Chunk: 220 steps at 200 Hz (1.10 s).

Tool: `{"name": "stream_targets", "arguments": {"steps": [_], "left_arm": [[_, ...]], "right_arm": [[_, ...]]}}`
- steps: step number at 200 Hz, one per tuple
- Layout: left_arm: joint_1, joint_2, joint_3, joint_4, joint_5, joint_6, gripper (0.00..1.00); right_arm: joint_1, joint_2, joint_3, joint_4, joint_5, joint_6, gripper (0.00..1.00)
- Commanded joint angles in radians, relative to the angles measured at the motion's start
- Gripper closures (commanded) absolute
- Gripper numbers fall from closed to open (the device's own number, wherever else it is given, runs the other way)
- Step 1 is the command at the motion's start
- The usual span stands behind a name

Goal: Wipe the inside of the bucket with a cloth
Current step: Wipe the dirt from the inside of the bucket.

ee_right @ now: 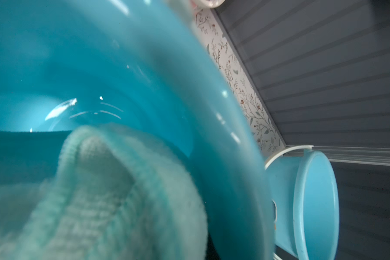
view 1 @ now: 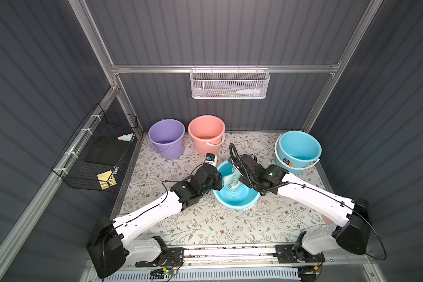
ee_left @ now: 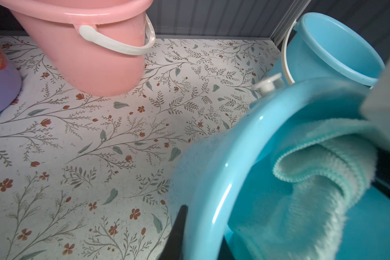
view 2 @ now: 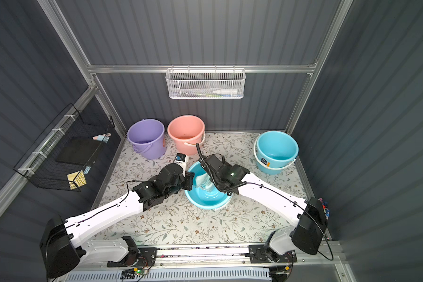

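Note:
A blue bucket (view 1: 238,199) sits tilted in the middle of the table, its mouth turned up toward the front. My left gripper (view 1: 219,183) is shut on the bucket's left rim. In the left wrist view the rim (ee_left: 212,191) runs between the two black fingers (ee_left: 180,227). The pale aqua cloth (view 1: 231,182) hangs rumpled inside the bucket, against its far wall. My right gripper (view 1: 238,174) reaches in over the far rim and is shut on the cloth. In the right wrist view the cloth (ee_right: 104,191) hides the fingertips and the bucket's inner wall (ee_right: 77,67) shows behind it.
A purple bucket (view 1: 166,138) and a pink bucket (view 1: 206,133) stand at the back. A second blue bucket (view 1: 298,151) stands at the back right, close to my right arm. A white mesh basket (view 1: 230,84) hangs on the back wall and a black wire basket (view 1: 95,151) on the left wall.

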Motion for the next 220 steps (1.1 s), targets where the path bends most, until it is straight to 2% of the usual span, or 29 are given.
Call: {"name": "stream_targets", "arguments": {"steps": [1, 55, 106, 137, 157, 182, 192, 199, 220], "left_arm": [[-0.004, -0.012, 0.004, -0.071, 0.019, 0.013, 1.0], [-0.004, -0.017, 0.008, -0.078, 0.019, 0.013, 1.0], [-0.004, -0.01, 0.008, -0.075, 0.023, 0.015, 1.0], [-0.004, -0.006, 0.01, -0.074, 0.027, 0.016, 1.0], [-0.004, -0.008, 0.008, -0.074, 0.028, 0.015, 1.0], [-0.004, -0.008, 0.01, -0.074, 0.032, 0.016, 1.0], [-0.004, -0.009, 0.008, -0.071, 0.031, 0.016, 1.0], [-0.004, -0.011, 0.007, -0.07, 0.033, 0.016, 1.0], [-0.004, -0.012, 0.006, -0.068, 0.037, 0.017, 1.0]], "right_arm": [[-0.031, -0.019, 0.05, -0.251, 0.059, -0.01, 1.0], [-0.033, -0.034, 0.078, -0.497, -0.307, -0.01, 1.0], [-0.033, -0.007, 0.057, -0.59, -0.516, 0.004, 1.0], [-0.033, -0.015, 0.04, -0.514, -0.743, 0.005, 1.0], [-0.033, -0.01, 0.033, -0.428, -0.844, 0.02, 1.0], [-0.03, 0.017, 0.041, -0.339, -0.888, 0.061, 1.0], [-0.028, 0.027, 0.041, -0.289, -0.888, 0.096, 1.0], [-0.025, 0.036, 0.042, -0.254, -0.935, 0.116, 1.0], [-0.016, 0.046, 0.031, -0.125, -0.934, 0.208, 1.0]]}}
